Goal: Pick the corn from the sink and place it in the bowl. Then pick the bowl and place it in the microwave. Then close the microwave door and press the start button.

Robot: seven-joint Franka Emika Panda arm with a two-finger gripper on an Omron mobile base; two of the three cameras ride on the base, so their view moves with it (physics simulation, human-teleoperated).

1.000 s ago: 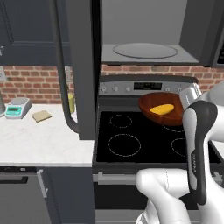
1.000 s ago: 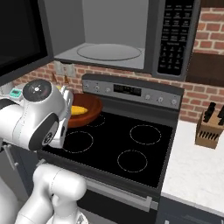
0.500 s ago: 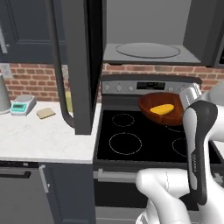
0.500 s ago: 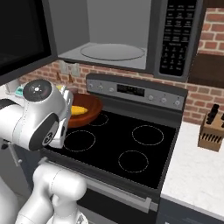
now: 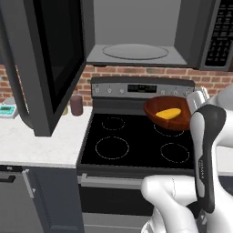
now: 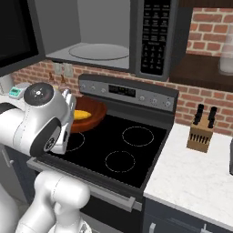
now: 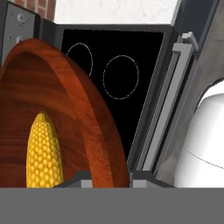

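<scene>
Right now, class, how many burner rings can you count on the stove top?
4 show in the left base view: back left, front left, front right, and back right, mostly hidden under the bowl with the corn.

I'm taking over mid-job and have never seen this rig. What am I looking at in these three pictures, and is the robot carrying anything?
The white machine is a robot arm on a driving base in a simulated kitchen. Two pictures come from cameras on the base, behind the arm to its left and right; the third looks along the gripper. Ahead is a black stove with the microwave above it, its microwave door swung open and its turntable bare. The gripper is shut on the rim of the bowl, a reddish-brown one carried above the stove's back right burner. The corn lies inside it. On the counter to the right stands a knife block.
</scene>
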